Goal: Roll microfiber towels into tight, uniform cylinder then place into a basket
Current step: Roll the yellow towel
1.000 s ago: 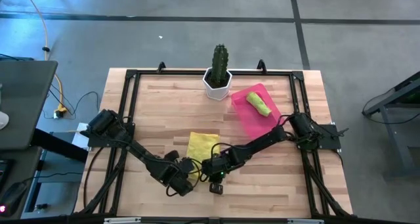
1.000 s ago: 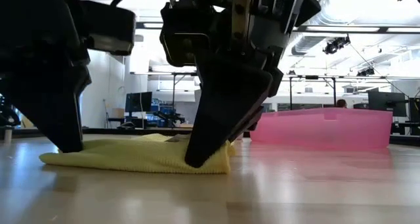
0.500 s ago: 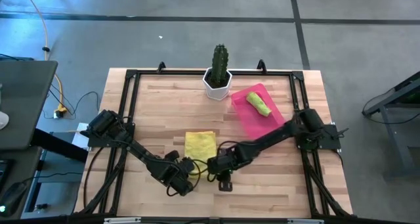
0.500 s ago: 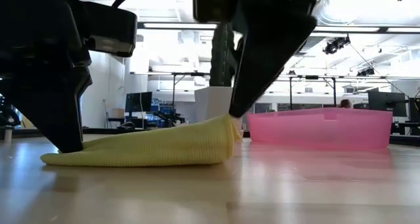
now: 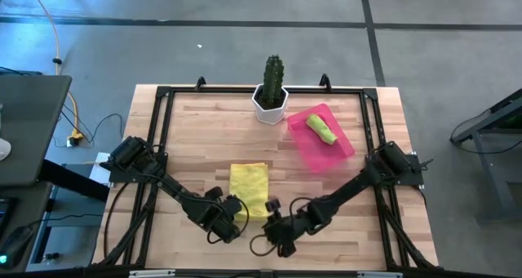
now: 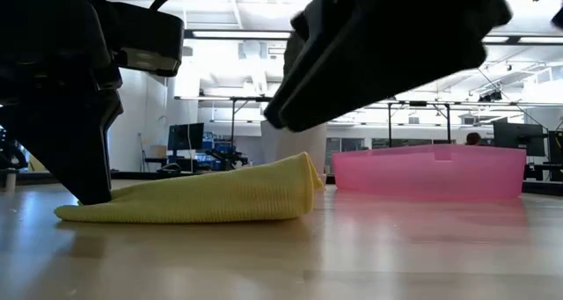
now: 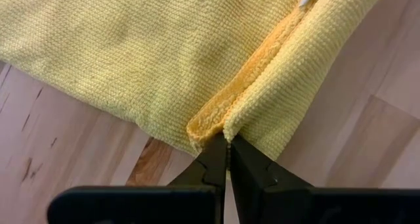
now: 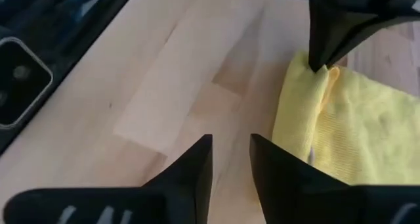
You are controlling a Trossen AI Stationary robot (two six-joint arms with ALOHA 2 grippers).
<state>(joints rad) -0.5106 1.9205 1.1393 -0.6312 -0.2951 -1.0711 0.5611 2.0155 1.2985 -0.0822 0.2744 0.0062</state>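
Note:
The yellow towel (image 5: pixel 249 188) lies on the table near the front, its right end raised in a soft peak (image 6: pixel 303 164). My left gripper (image 5: pixel 232 213) is shut on its near left end. My right gripper (image 5: pixel 277 229) is open and empty, off the towel's near right side and above the table (image 8: pixel 230 158). The lime green towel (image 5: pixel 322 130) lies rolled in the pink basket (image 5: pixel 336 152) at the back right. My left gripper pinches the yellow towel's near edge (image 7: pixel 226 133) between its two fingertips, where two folded edges bunch together. The fingers slant down from the near left side. That end rests on the table (image 6: pixel 75 210), and the towel lies slack beyond it.
A white hexagonal pot with a cactus (image 5: pixel 271 99) stands at the table's far edge, left of the basket. A black frame (image 5: pixel 163 94) runs round the tabletop. Bare wood lies right of the yellow towel.
My right gripper has lifted the towel's right near end off the table, let it go, and drawn back toward the near edge, rising. The towel's right end stays raised in a peak. Its left end has stayed pinned.

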